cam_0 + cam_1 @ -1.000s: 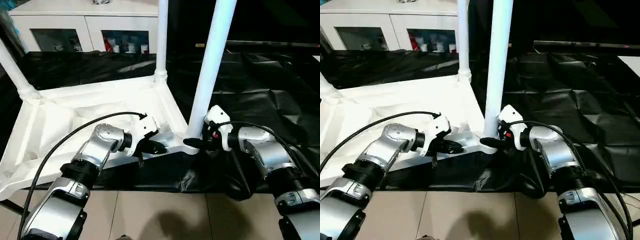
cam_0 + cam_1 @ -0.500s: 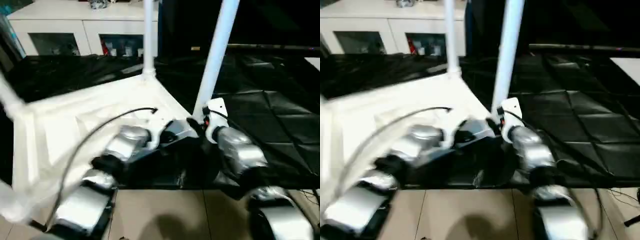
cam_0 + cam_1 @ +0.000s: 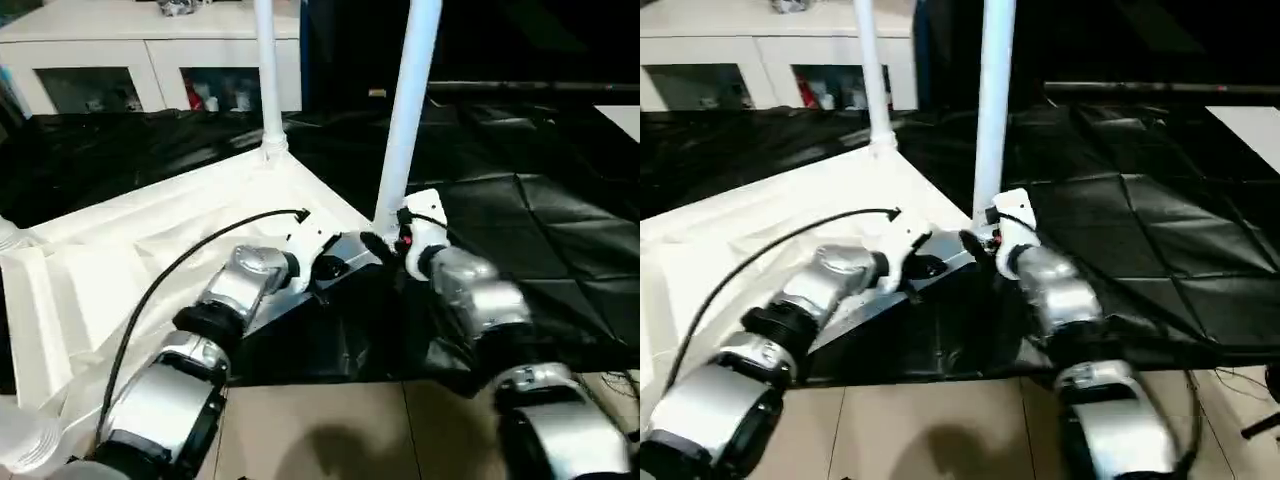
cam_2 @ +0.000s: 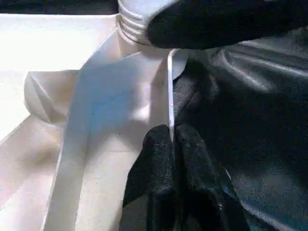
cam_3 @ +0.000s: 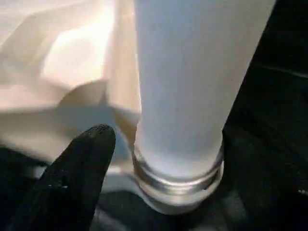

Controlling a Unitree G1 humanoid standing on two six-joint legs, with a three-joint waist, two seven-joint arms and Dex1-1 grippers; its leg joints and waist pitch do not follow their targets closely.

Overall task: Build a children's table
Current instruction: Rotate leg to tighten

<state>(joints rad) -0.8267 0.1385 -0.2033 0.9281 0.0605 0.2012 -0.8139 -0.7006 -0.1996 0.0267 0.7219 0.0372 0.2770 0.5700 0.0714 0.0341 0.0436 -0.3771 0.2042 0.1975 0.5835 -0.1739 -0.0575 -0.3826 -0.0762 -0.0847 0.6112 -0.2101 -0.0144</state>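
Left gripper (image 4: 172, 144) pinches the tabletop (image 3: 130, 250) rim; right gripper (image 3: 380, 246) grip on the leg (image 3: 405, 115) unclear — if it isn't seated, it may tip.

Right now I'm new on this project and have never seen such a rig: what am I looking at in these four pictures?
This is a humanoid robot building a children's table. The two wide pictures come from a stereo camera on its head, looking down over its silver left arm and right arm. The two close pictures come from a camera on each wrist. On a black sheet lies the white tabletop, upside down, with two white legs standing up from its corners: the near leg and the far leg. Behind it stands a white cabinet. The left wrist view shows the left arm's jaws pinched shut on the tabletop's thin rim. The right arm reaches to the near leg's base, where the leg meets its corner socket.
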